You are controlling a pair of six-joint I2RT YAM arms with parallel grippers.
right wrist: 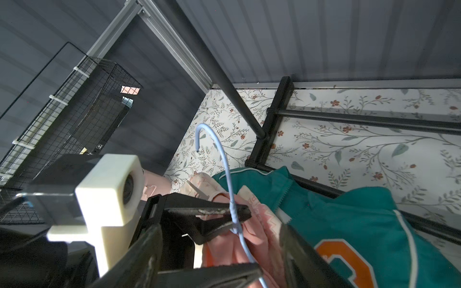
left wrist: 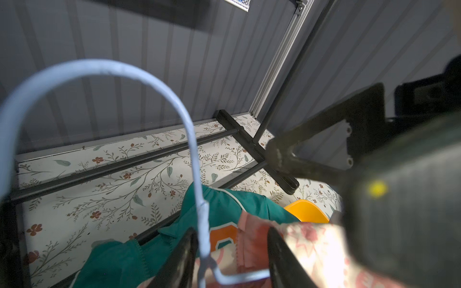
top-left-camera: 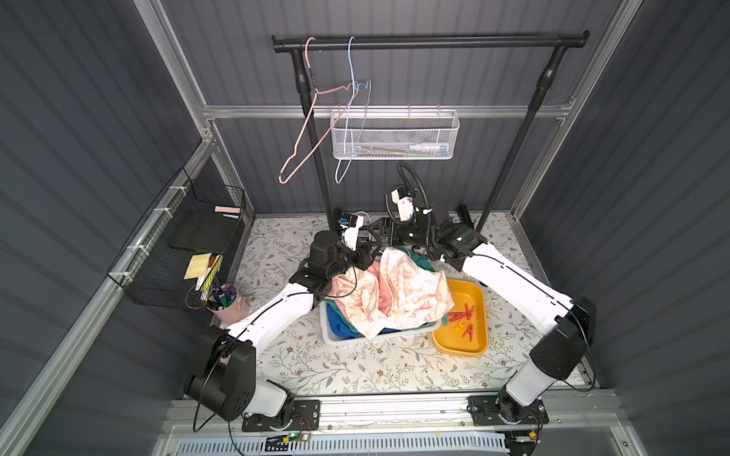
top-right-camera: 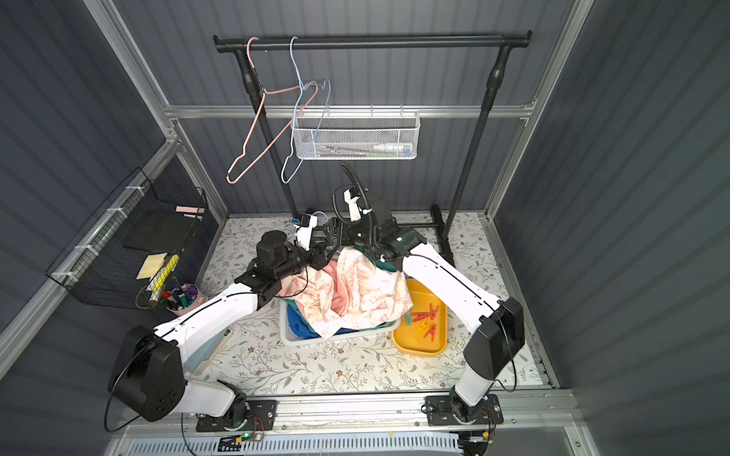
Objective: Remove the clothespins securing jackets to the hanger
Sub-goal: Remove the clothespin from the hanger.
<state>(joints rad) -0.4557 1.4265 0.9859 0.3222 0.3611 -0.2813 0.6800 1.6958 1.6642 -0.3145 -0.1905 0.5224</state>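
Clothespins (top-left-camera: 462,318) lie in yellow tray (top-left-camera: 472,294) right of heaped jackets (top-left-camera: 399,292); left tool (left wrist: 232,234) and right tool (right wrist: 219,227) gape astride blue hanger (left wrist: 99,68).

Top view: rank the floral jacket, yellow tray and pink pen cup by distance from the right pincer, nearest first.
1. Floral jacket, centre, close beside the right pincer.
2. Yellow tray, on the right.
3. Pink pen cup, far left.
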